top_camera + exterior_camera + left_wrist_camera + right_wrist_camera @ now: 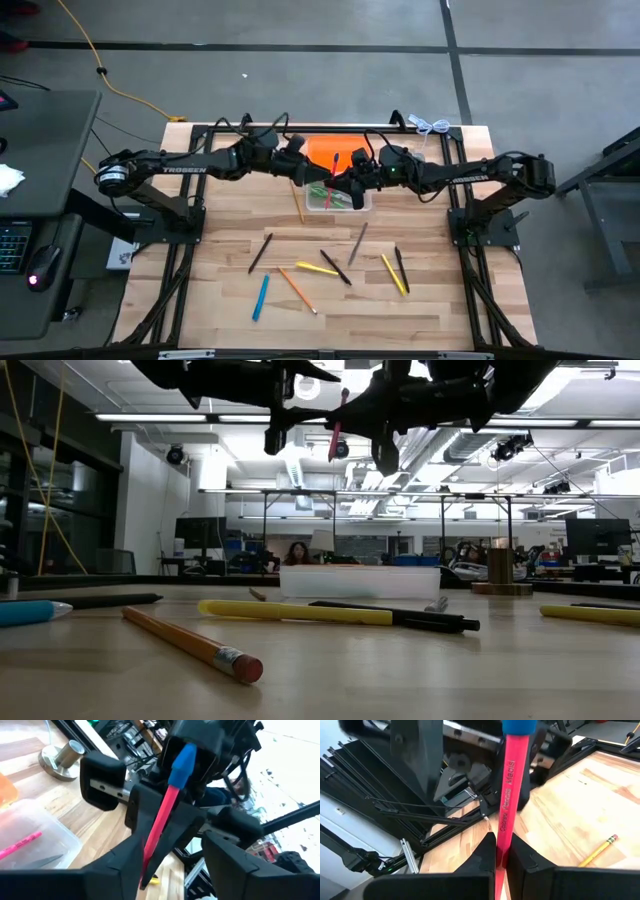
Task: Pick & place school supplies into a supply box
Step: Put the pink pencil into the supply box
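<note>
In the room, wooden table

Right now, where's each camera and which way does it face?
High: above, straight down on the wooden table; both arms show.
Low: table height, level toward the clear plastic tub; arms overhead.
Left wrist: faces the right tool; own fingers frame it.
Right wrist: looks along the red blue-capped pen its tool clamps.
Shared: both wrists see that pen.

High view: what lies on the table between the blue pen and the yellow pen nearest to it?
An orange pencil lies slanted between the blue pen and that yellow pen, as the high view shows.
</note>
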### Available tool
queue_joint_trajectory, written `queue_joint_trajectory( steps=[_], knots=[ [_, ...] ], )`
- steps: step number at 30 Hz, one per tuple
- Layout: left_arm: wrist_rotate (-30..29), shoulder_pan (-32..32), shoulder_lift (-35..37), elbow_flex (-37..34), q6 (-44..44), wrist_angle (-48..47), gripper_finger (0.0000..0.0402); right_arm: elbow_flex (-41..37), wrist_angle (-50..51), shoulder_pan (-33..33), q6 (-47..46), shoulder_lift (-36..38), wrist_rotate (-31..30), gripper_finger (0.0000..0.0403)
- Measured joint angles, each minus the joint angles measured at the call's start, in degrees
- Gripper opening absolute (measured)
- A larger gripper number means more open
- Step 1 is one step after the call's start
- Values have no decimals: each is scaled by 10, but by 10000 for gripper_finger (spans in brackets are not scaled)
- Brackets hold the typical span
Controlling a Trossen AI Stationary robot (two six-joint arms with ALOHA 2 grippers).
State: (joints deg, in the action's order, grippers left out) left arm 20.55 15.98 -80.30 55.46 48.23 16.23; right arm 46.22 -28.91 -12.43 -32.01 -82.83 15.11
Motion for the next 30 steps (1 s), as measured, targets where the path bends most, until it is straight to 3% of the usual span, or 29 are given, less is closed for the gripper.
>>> queue_joint_trajectory(
  steps=[4,11,30],
  knots=[
    [18,24,24,0,-6,-21,249,0,3,0,-1,0,1,0],
    [10,54,84,0,-49,-143,250,0,6,0,0,0,2,0],
    [-135,76,257,0,-149,-500,250,0,10,-1,0,0,-6,0]
  ],
)
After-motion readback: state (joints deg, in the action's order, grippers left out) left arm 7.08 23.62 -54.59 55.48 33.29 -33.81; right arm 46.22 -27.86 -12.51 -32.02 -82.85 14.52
